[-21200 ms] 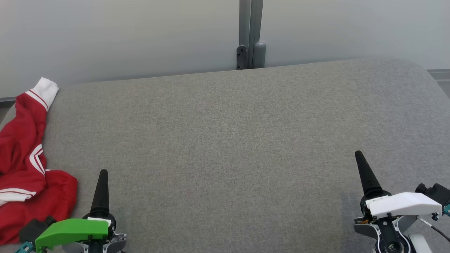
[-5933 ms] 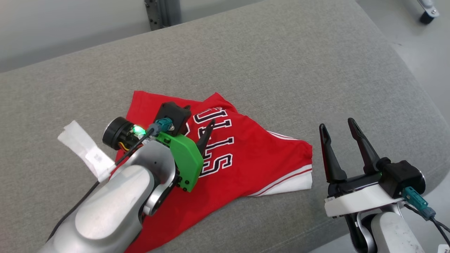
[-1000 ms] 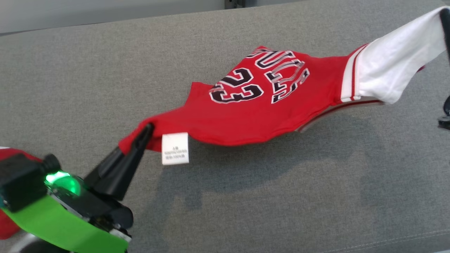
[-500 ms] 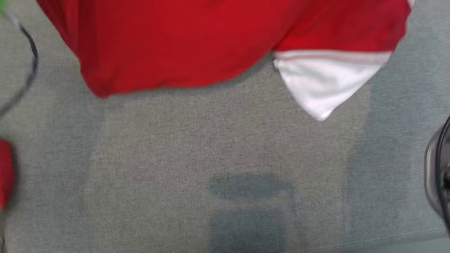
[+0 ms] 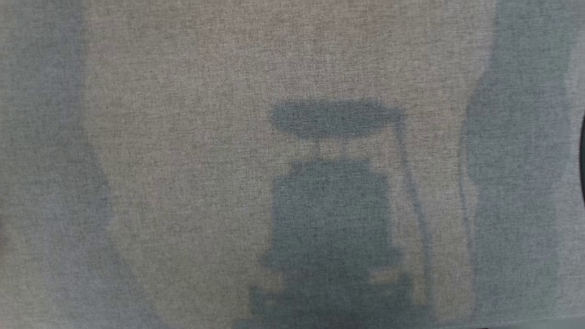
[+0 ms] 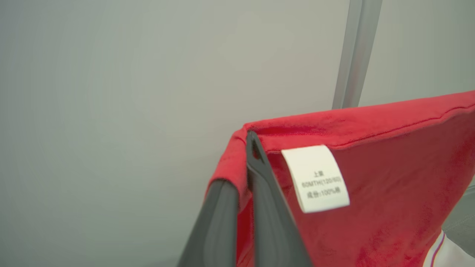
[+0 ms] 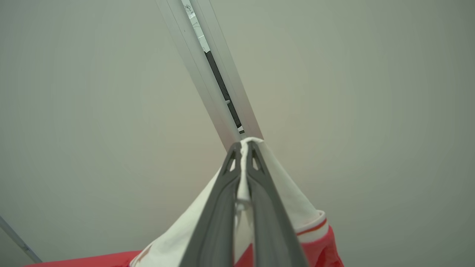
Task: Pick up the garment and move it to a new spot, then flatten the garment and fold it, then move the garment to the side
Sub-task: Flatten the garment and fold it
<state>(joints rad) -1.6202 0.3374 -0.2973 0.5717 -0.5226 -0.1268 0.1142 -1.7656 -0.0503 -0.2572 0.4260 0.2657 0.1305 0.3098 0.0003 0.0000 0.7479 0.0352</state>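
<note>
The garment is red with white trim and a white care label. In the left wrist view my left gripper is shut on its red hem corner, held up in front of a pale wall. Seen from the right wrist, my right gripper is shut on the white part of the garment, with red cloth hanging below. The head view looks straight down on bare grey fabric with my own shadow on it.
A grey metal post runs up the pale wall behind the lifted cloth; the same kind of post crosses the right wrist view. The grey upholstered surface lies under the head camera.
The head camera has tilted further down: the red cloth that hung across the top half a second ago has left that view, and only the grey surface and shadows are left.
</note>
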